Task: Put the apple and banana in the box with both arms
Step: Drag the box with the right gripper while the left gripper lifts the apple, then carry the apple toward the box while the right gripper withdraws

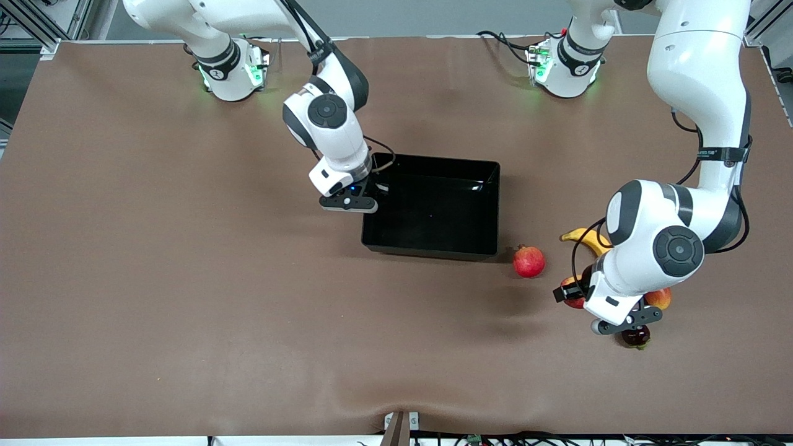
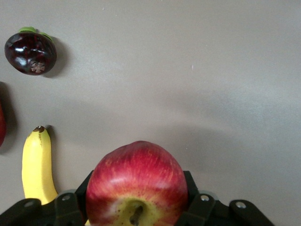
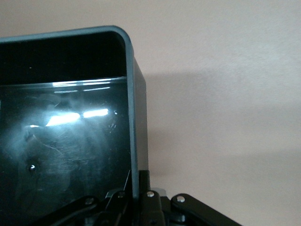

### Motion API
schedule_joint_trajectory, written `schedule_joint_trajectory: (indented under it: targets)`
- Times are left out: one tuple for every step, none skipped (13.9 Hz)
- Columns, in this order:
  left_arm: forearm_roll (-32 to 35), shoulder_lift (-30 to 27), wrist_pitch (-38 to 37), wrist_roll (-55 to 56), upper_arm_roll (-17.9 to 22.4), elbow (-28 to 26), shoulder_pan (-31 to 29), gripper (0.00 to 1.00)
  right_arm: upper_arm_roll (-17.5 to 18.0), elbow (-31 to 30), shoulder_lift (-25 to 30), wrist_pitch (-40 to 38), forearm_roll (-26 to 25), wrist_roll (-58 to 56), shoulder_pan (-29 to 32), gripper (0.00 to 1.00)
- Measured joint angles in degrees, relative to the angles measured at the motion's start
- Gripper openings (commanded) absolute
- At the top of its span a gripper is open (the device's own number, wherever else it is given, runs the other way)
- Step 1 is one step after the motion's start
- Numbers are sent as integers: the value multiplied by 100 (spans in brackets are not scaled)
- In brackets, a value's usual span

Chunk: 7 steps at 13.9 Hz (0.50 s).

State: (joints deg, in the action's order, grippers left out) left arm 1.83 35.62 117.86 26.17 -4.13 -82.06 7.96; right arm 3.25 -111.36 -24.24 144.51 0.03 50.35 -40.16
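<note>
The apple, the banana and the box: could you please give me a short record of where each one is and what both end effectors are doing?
apple: between the left end effector fingers, gripped
banana: on the table, beside the left end effector
box: empty, mid-table
right end effector: shut on the box wall at the right arm's end
</note>
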Motion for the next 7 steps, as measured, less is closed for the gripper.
schedule_joint_trajectory:
  targets:
    - [0, -8, -18, 14, -2, 0, 0, 0, -9, 8, -79, 54, -11, 64, -39, 0]
    - [0, -20, -58, 69, -9, 0, 1, 0, -17, 15, -154, 112, -40, 127, -84, 0]
    - [0, -35, -101, 124, -28, 0, 1, 0, -25, 26, -225, 155, -75, 186, -119, 40]
    - [0, -52, -131, 203, -68, 0, 2, 0, -31, 46, -282, 181, -113, 233, -138, 99]
    - [0, -73, -172, 307, -129, 0, 4, 0, -38, 72, -316, 217, -119, 268, -142, 100]
    - [0, -90, -220, 412, -196, -1, 6, 0, -60, 96, -320, 223, -120, 293, -142, 100]
    - [0, -99, -254, 534, -266, -1, 11, 0, -78, 137, -319, 223, -120, 305, -141, 100]
